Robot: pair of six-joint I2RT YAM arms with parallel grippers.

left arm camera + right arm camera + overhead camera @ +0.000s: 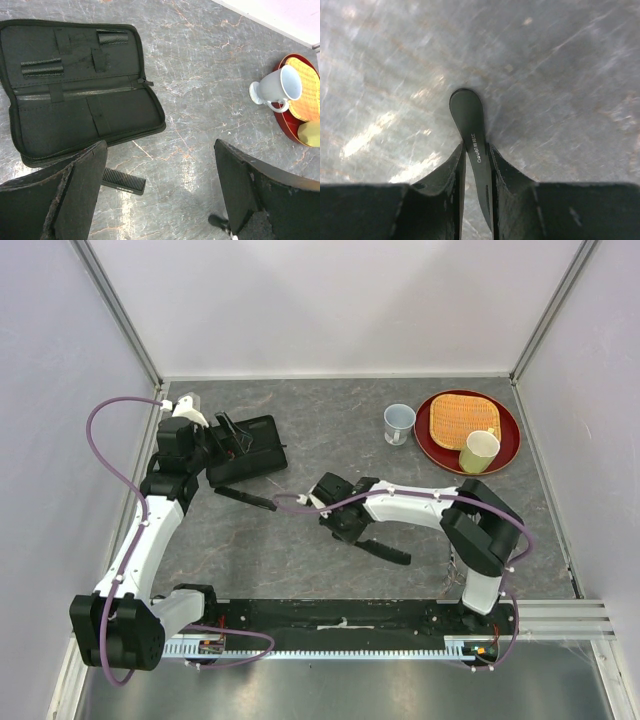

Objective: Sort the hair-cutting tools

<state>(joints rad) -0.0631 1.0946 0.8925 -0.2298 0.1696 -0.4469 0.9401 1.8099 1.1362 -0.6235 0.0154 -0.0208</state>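
My right gripper [340, 525] is shut on the black handled comb [469, 117] and holds it low over the table. The comb's toothed end sticks out behind the gripper [388, 552]. The plain straight comb [245, 498] lies flat just in front of the open black case [255, 455]; its end also shows in the left wrist view [125, 180]. My left gripper [232, 435] is open and empty above the case's near edge, with the fingers [85, 175] wide apart. Something thin and silvery [455, 568] lies by the right arm's base, too small to tell.
The case [75, 100] lies unzipped with its pockets and loops empty. A white cup [399, 423] stands beside a red plate [440, 452] holding a woven mat [463, 418] and a pale yellow cup [479, 451] at the back right. Walls close in three sides.
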